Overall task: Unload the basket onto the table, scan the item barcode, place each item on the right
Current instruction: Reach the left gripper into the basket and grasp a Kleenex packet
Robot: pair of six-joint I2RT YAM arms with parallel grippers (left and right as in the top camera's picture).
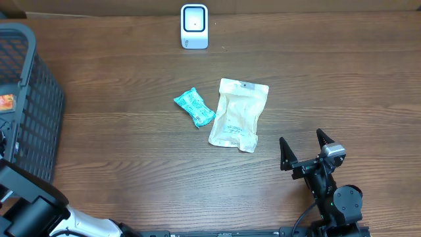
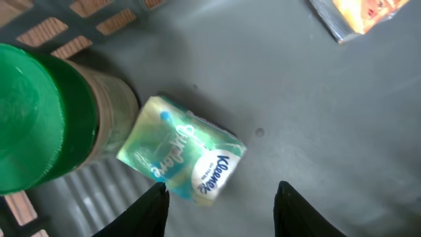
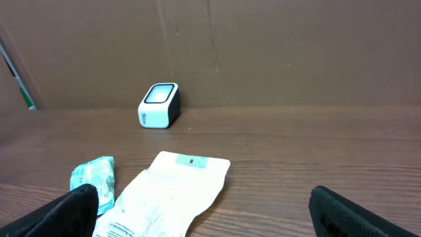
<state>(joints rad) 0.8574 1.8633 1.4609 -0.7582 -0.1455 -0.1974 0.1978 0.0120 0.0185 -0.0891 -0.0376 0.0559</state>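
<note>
In the left wrist view my left gripper (image 2: 221, 187) hangs inside the basket with its jaws apart. A Kleenex tissue pack (image 2: 181, 155) lies on the basket floor just beyond the tips, its lower edge showing behind the left fingertip (image 2: 160, 191). Nothing sits between the fingers. The white barcode scanner (image 1: 194, 26) stands at the table's far edge, also seen in the right wrist view as the scanner (image 3: 160, 105). My right gripper (image 1: 306, 150) stands wide open and empty near the front edge, facing a white pouch (image 1: 239, 113) and a teal packet (image 1: 195, 107).
A dark mesh basket (image 1: 33, 99) fills the left side of the table. Inside it a green-lidded jar (image 2: 39, 118) stands against the tissue pack, and an orange packet (image 2: 362, 13) lies farther off. A cardboard wall (image 3: 263, 46) backs the table.
</note>
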